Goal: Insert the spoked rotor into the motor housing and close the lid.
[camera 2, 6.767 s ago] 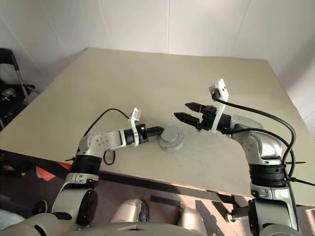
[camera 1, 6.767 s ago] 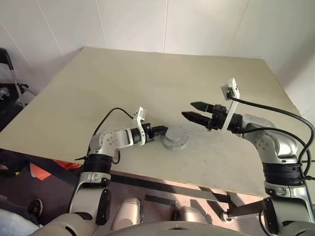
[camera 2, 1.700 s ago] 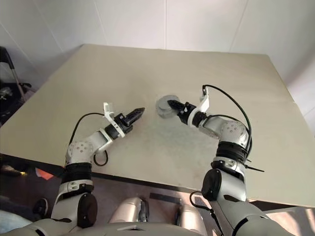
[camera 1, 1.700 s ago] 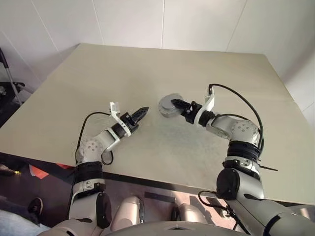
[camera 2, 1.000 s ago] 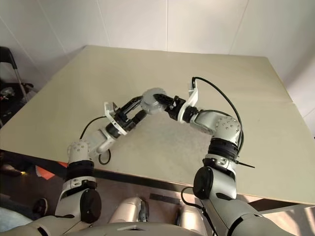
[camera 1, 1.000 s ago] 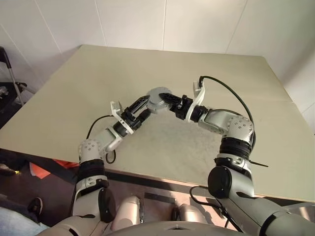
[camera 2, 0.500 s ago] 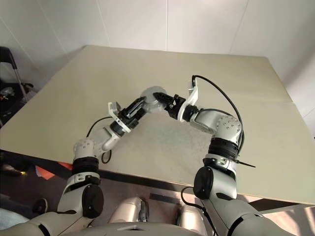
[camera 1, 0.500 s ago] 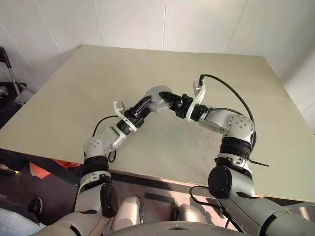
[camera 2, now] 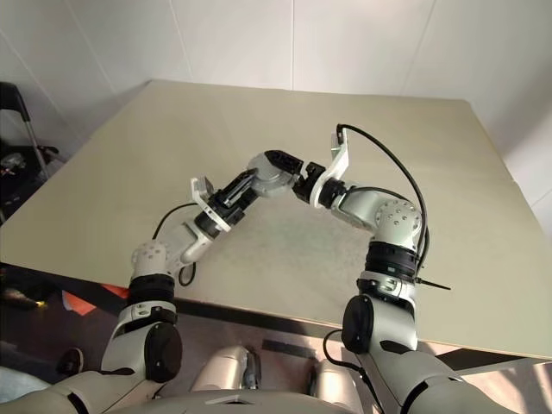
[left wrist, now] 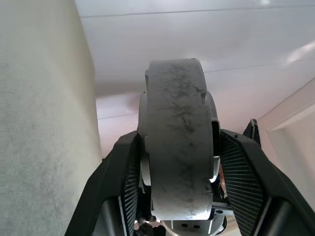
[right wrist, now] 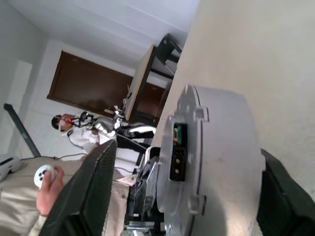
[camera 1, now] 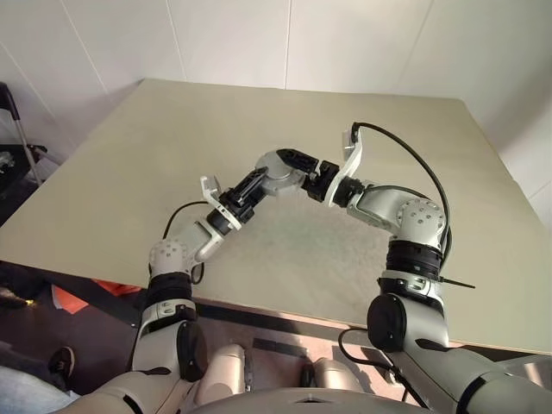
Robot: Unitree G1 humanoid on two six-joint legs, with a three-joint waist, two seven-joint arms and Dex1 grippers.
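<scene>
White walls back a bare beige desk (camera 1: pixel 129 164). Both arms reach inward over its middle, elbows bent. The grey closed motor housing (camera 1: pixel 278 170) hangs above the desk, clamped edgewise in the left pincer (camera 1: pixel 252 184); the right pincer (camera 1: pixel 302 162) stands spread around its far side

Bright even light, soft shadows, sharp

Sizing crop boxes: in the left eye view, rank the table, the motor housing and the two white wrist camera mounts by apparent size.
Largest to smallest:
table
motor housing
right wrist camera mount
left wrist camera mount
The two mounts may really be alike; the right one simply shows more of its face here.
</scene>
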